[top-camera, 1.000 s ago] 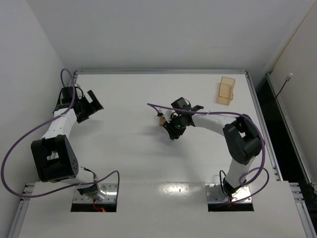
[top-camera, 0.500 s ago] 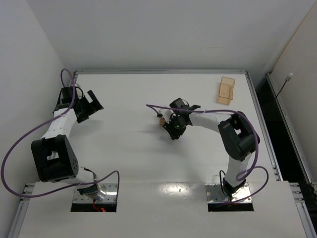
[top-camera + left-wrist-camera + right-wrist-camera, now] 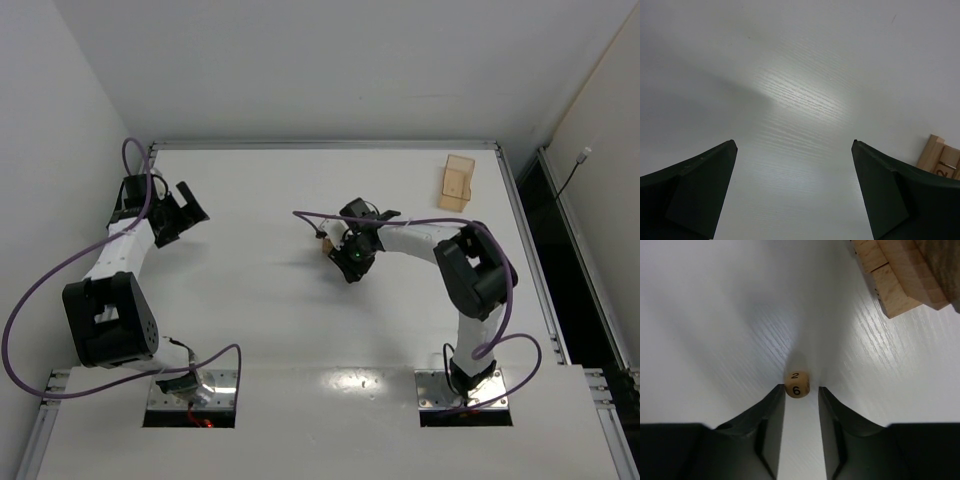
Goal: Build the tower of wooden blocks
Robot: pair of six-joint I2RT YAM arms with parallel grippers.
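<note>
A small stack of light-brown wood blocks [image 3: 325,243] sits mid-table, just left of my right gripper [image 3: 339,241]. In the right wrist view the stack [image 3: 900,275] fills the upper right corner. A tiny wooden die [image 3: 797,384] marked 2 and 6 lies on the table at the tips of my right gripper [image 3: 801,388]. It touches the left finger, with a gap to the right finger. The jaws stand narrowly open. My left gripper [image 3: 190,205] is wide open and empty at the far left. The left wrist view shows its gripper [image 3: 794,143] and the blocks [image 3: 940,160] at the right edge.
A translucent amber box [image 3: 457,183] lies at the back right of the table. A purple cable [image 3: 310,215] hangs above the stack by the right wrist. Metal rails edge the table.
The right arm has folded a little, its elbow moving left and back. The right gripper has edged slightly left toward the stack. The left arm has not moved.
</note>
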